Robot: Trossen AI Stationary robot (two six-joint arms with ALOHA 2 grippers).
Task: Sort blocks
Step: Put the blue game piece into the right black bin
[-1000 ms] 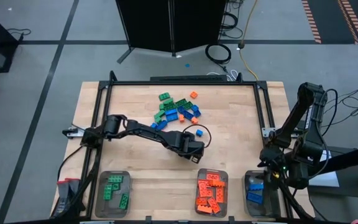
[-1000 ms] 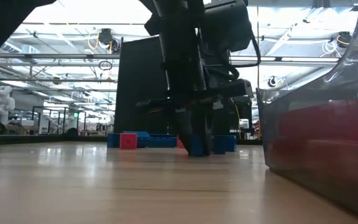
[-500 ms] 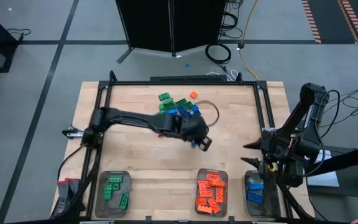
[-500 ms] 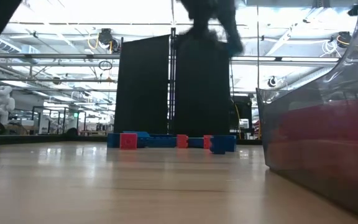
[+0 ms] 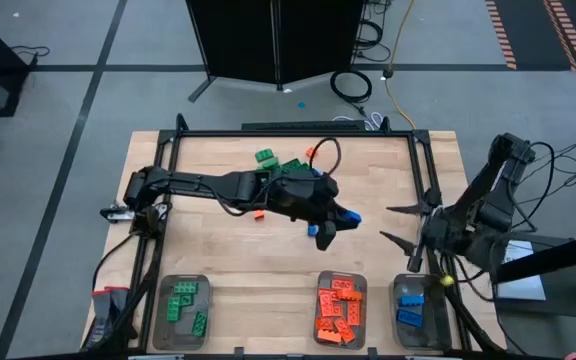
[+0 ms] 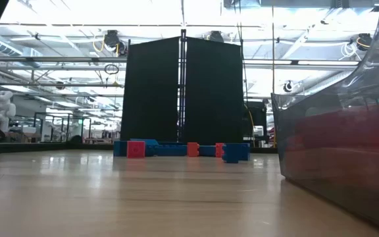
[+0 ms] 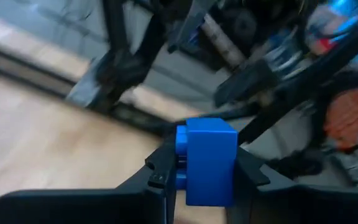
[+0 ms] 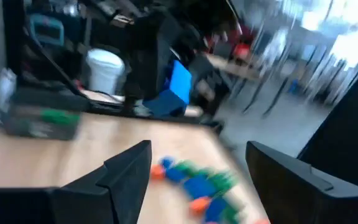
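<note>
Over the table's middle: left gripper (image 5: 340, 222) hangs in the air, well clear of the wood, reaching toward the right arm.
Left gripper's hold: jaws drawn in on a blue block (image 7: 209, 160) — the left wrist view shows it pinched between both fingers (image 7: 155, 171), studs to one side.
Right gripper (image 5: 396, 224): at the table's right edge, above the blue tray (image 5: 409, 308), jaws spread wide and empty; it points toward the left gripper, apart from it.
Pile (image 5: 286, 170): green, blue and orange blocks lie loose at the table's far middle; one orange block (image 5: 258, 213) lies alone just nearer than the pile.
Green tray (image 5: 184, 308): a handful of green blocks inside.
Orange tray (image 5: 340, 309): the fullest, many orange blocks.
Blue tray: only a few blue blocks.
Done so far: a good share seems sorted — each tray holds one colour only.
Left to do: the held block looks bound for the blue tray, possibly by a hand-over; after that the pile and the stray orange remain, perhaps a dozen or so pieces.
</note>
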